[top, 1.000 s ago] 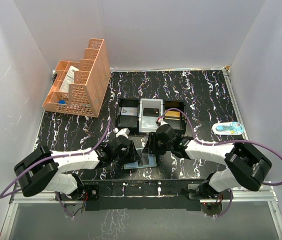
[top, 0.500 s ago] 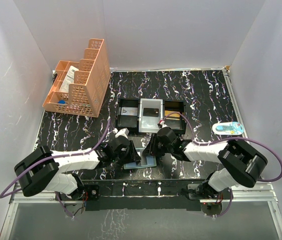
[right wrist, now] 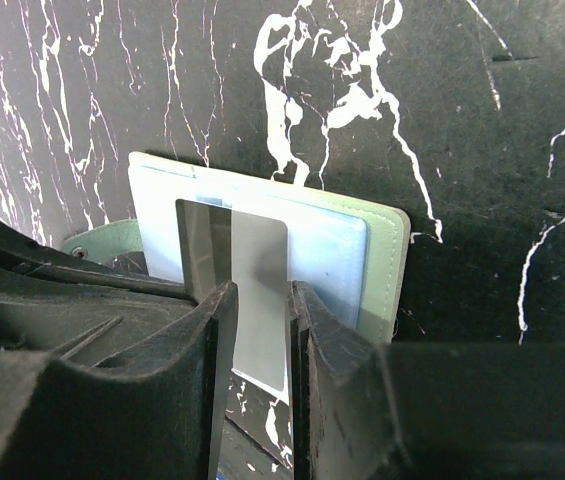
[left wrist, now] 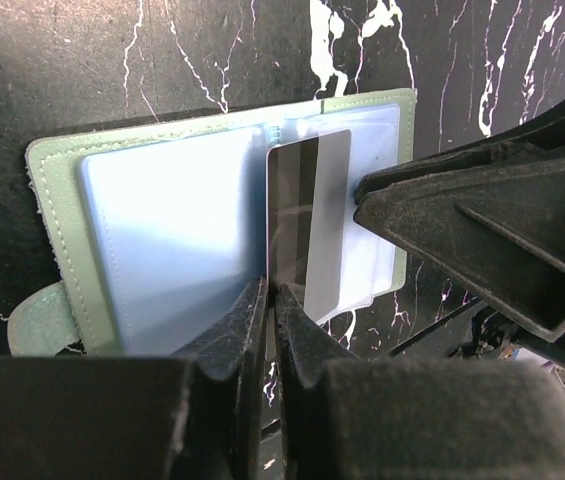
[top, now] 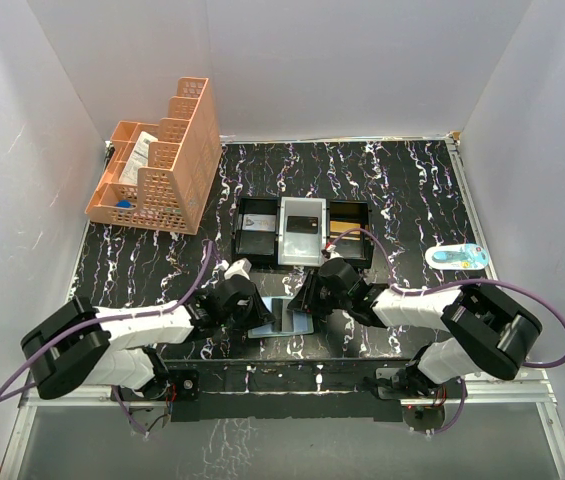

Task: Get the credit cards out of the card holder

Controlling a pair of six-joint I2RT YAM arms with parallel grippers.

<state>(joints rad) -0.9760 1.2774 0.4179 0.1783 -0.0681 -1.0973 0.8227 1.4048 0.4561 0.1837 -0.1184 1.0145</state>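
The card holder (top: 287, 322) lies open on the table near the front edge, between my two grippers. It has a grey-green rim (left wrist: 54, 230) and pale blue sleeves (right wrist: 327, 250). A silver card with a dark stripe (left wrist: 322, 220) sticks partly out of its right panel and also shows in the right wrist view (right wrist: 260, 270). My left gripper (left wrist: 271, 300) is shut on the card's near left corner (top: 259, 312). My right gripper (right wrist: 262, 292) hovers over the card with its jaws a narrow gap apart (top: 305, 305). Its fingers (left wrist: 462, 240) reach the card's right edge.
A black-and-white three-compartment tray (top: 240, 230) stands just behind the grippers, with cards in it. An orange lattice organiser (top: 157, 160) is at the back left. A small blue-and-white object (top: 457, 257) lies at the right. White walls surround the table.
My right gripper has stayed in place over the card holder. My left gripper has shifted a little left while staying at the holder.
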